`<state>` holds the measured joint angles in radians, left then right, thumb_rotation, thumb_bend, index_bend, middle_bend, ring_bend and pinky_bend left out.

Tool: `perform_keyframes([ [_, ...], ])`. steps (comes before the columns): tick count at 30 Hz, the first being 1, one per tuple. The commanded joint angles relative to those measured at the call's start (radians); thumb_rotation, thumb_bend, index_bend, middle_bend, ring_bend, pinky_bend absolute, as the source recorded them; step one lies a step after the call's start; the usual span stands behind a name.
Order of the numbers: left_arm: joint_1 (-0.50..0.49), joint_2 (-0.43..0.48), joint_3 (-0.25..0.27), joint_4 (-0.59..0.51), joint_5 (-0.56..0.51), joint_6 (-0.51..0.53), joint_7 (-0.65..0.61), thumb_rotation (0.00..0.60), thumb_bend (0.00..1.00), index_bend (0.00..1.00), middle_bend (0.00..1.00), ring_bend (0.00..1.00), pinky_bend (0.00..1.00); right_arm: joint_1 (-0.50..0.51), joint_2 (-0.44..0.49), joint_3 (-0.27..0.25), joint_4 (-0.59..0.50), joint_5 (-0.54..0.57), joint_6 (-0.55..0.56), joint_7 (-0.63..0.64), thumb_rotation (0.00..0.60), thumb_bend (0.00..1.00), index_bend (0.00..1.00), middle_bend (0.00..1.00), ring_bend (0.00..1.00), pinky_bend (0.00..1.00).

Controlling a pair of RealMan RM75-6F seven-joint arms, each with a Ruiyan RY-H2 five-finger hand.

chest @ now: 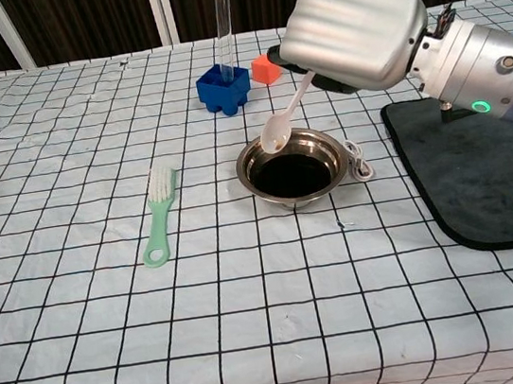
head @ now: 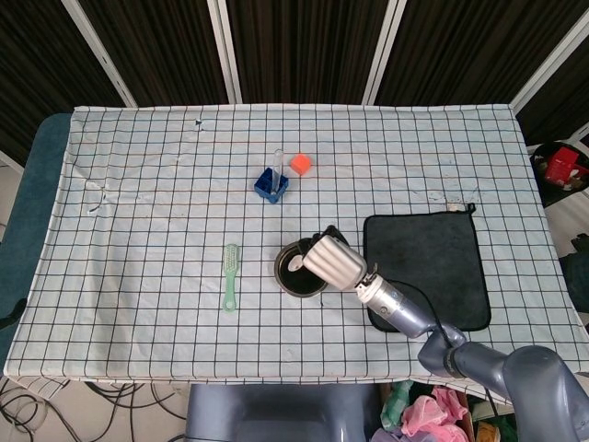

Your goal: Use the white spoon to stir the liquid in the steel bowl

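While the right hand (chest: 350,24) grips the white spoon (chest: 284,117) by its handle, fingers closed around it, the spoon's head hangs just above the far rim of the steel bowl (chest: 293,167), which sits on the table (chest: 109,299) holding dark liquid. Judging by this, the approach is nearly done; next the head must dip into the liquid and circle without tipping the bowl. No left hand shows.

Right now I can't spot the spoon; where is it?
In the chest view, the spoon is held by the right hand, its tip just above the bowl, centre table.
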<state>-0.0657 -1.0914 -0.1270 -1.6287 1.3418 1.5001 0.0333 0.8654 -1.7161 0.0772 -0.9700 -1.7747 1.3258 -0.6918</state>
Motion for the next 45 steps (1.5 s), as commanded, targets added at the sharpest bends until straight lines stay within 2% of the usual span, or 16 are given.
perform_keyframes([
  [1, -0.001, 0.002, 0.001, -0.001, -0.002, -0.005, -0.001, 0.600, 0.24, 0.10, 0.03, 0.00, 0.00, 0.001, -0.016, -0.009, 0.019, -0.013, -0.005, -0.028, 0.600, 0.44, 0.70, 0.83, 1.00, 1.00],
  [8, 0.002, 0.010, 0.000, -0.007, -0.006, -0.004, -0.009, 0.600, 0.24, 0.10, 0.03, 0.00, 0.00, -0.010, -0.054, -0.015, 0.086, -0.032, 0.027, -0.056, 0.600, 0.43, 0.71, 0.83, 1.00, 1.00],
  [21, 0.000, 0.009, 0.000, -0.008, -0.013, -0.010, 0.000, 0.600, 0.24, 0.10, 0.03, 0.00, 0.00, -0.015, -0.100, -0.040, 0.175, -0.059, 0.052, -0.007, 0.600, 0.43, 0.72, 0.83, 1.00, 1.00],
  [35, 0.001, 0.008, -0.003, -0.009, -0.022, -0.009, 0.006, 0.600, 0.24, 0.10, 0.03, 0.00, 0.00, -0.012, -0.184, -0.064, 0.346, -0.073, 0.076, 0.048, 0.600, 0.43, 0.72, 0.83, 1.00, 1.00],
  [45, 0.000, 0.008, -0.005, -0.008, -0.026, -0.011, 0.006, 0.600, 0.24, 0.10, 0.03, 0.00, 0.00, 0.006, -0.244, -0.061, 0.447, -0.055, 0.065, 0.086, 0.600, 0.43, 0.73, 0.83, 1.00, 1.00],
])
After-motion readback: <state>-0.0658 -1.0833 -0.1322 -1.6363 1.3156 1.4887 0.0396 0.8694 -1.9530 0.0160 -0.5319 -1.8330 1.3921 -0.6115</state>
